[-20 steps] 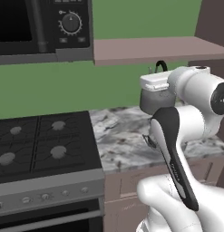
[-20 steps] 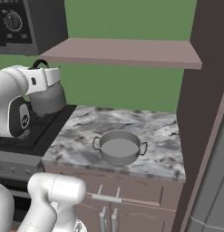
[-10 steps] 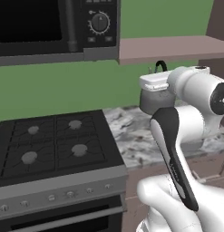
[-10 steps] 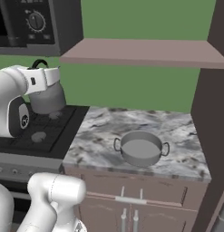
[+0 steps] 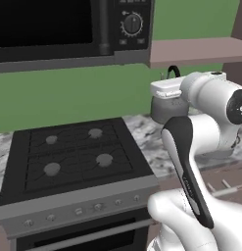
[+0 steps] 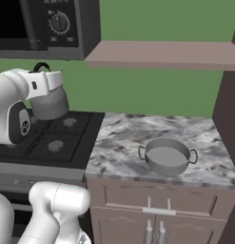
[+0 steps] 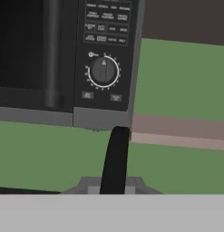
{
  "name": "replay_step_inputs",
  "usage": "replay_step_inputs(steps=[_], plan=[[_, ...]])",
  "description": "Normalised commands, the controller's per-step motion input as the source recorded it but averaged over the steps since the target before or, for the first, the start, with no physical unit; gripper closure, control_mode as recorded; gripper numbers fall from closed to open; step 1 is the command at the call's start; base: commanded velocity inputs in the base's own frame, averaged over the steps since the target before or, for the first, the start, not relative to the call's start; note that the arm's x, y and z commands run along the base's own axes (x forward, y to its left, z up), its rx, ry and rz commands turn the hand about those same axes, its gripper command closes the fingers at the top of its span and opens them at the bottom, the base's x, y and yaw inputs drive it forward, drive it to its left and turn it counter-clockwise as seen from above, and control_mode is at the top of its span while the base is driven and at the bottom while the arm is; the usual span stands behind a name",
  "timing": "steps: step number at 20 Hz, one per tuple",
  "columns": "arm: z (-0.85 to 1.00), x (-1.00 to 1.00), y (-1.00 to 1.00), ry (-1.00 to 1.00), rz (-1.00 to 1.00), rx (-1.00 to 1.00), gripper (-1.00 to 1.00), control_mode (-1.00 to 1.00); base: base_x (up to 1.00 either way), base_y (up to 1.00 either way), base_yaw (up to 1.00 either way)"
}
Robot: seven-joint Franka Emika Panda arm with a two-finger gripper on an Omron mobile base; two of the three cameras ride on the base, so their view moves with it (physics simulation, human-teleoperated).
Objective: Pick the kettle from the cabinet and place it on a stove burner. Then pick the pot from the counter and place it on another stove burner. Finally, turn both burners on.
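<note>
A: Right base view, upper left of the frame: the kettle hangs in the air under the white hand, above the back of the stove. Its black handle arches up just over the hand.

B: So the fingers have it by the handle?

A: Yes. They are pinched partly closed on it. In the hand view the dark handle rises at bottom centre, with the microwave behind it.

B: In the left base view the kettle sits right of centre, half hidden by the arm, over the worktop edge beside the stove. How do you think it handles?

A: Rigid metal, probably light if empty. The round body looks smooth and slippery, so the handle is the right place to hold it. But a thin arched handle lets the body swing under the grip, I judge, so any setting down should be slow and level.

B: And the pot?

A: It rests on the worktop at lower right of the right base view, well apart from the stove. It is wide, shallow and stiff, with no lid. Too broad to span, I think; the rim or one of the small side handles seems the likely place to grip it.

B: Burners?

A: All four are bare, under the grates.
</note>
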Motion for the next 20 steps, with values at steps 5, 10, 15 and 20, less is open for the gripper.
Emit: replay_step_inputs(steps=[5,10,15,20], plan=[[0.00,0.00,0.00,0.00,0.00,0.00,1.00,1.00,0.00,0.38,-0.07],[0.00,0.00,0.00,0.00,0.00,0.00,1.00,1.00,0.00,0.38,-0.07],[0.00,0.00,0.00,0.00,0.00,0.00,1.00,1.00,0.00,0.39,-0.06],[0.00,0.00,0.00,0.00,0.00,0.00,1.00,1.00,0.15,0.35,-0.02]])
